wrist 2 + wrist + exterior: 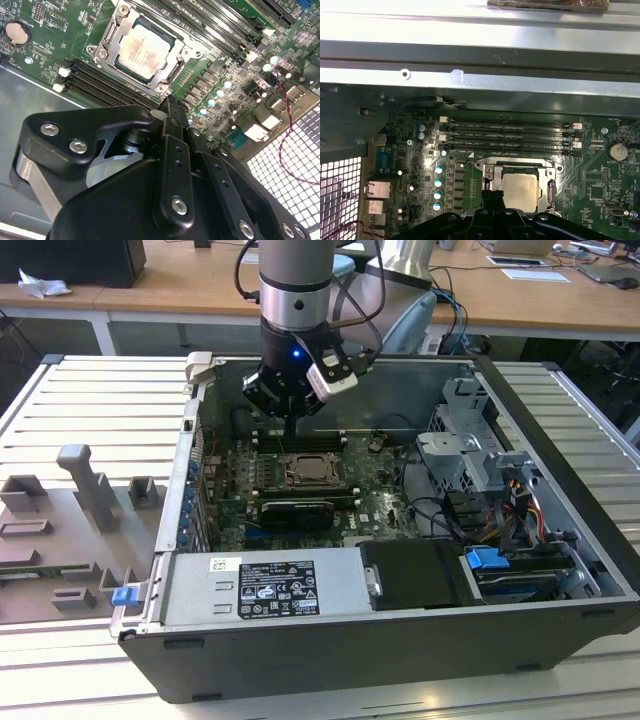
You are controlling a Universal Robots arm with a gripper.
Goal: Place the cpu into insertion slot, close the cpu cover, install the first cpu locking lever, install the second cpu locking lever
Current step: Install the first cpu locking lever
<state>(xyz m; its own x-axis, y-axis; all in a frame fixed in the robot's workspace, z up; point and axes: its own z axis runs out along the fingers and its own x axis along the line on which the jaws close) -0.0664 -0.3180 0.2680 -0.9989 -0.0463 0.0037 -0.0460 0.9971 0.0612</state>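
The cpu (145, 49) lies flat in the insertion slot (161, 88) on the green board, its pale metal top showing through the window of the cpu cover (121, 31), which lies down around it. In the first wrist view the cpu (520, 188) sits framed by the cpu cover (516, 166). My gripper (290, 428) hangs just above the board, over the memory slots beside the socket (305, 473). Its black fingers (170, 107) are pressed together with nothing between them, their tips (492, 197) close to the socket's edge.
Long black memory slots (510, 135) run beside the socket. The steel case wall (480, 55) rises behind them. A drive cage (470, 440) and cables (500, 510) fill the exterior view's right, and a power supply (270, 585) sits in front. Grey fixtures (85, 490) stand outside the case.
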